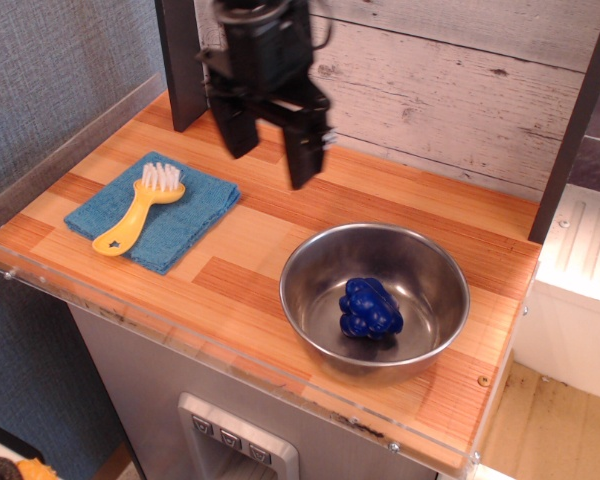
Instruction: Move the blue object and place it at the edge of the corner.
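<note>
Steel bowl (432,262), round and polished, stands on the right half of the wooden desk (310,215), near its front edge. Inside the bowl, resting on the bottom slightly left of centre, lies the blue object (369,309), a glossy dark-blue lumpy toy; nothing else is in the bowl. My end effector (271,155) hangs above the desk toward the back, up and to the left of the bowl and well apart from the toy. Its two black fingers (304,148) point downward with a clear gap between them, spread wide, and nothing is held between them. Motion blur softens its outline. On the left part of the desk lies a flat light-blue cloth (185,213), folded into a rough square. A yellow brush (138,210) with white bristles lies on top of the cloth, bristle end toward the back, handle toward the front left. A clear plastic strip (130,306) runs along the desk's front edge. Grey weathered planks (450,80) form the wall behind.
</note>
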{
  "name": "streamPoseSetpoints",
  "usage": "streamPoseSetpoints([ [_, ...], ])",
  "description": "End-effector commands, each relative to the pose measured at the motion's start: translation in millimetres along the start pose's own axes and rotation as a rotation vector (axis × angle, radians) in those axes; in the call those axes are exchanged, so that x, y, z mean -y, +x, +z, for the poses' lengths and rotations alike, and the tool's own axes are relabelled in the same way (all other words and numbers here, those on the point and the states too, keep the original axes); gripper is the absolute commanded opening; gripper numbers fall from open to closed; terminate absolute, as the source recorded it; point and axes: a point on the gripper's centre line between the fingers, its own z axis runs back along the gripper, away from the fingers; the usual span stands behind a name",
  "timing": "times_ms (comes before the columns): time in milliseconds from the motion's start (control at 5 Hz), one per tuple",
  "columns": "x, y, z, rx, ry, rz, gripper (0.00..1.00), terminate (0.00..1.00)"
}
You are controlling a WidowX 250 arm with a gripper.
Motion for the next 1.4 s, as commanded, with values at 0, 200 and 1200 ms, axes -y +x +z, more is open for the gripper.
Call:
streamPoseSetpoints([
  [0, 52, 14, 11, 0.069, -0.001, -0.110, 1.00, 0.00],
  [200, 77, 12, -11, 0.040, -0.044, -0.178, 1.00, 0.00],
  [1200, 89, -24, -80, -0.160, -0.022, -0.225, 1.00, 0.00],
])
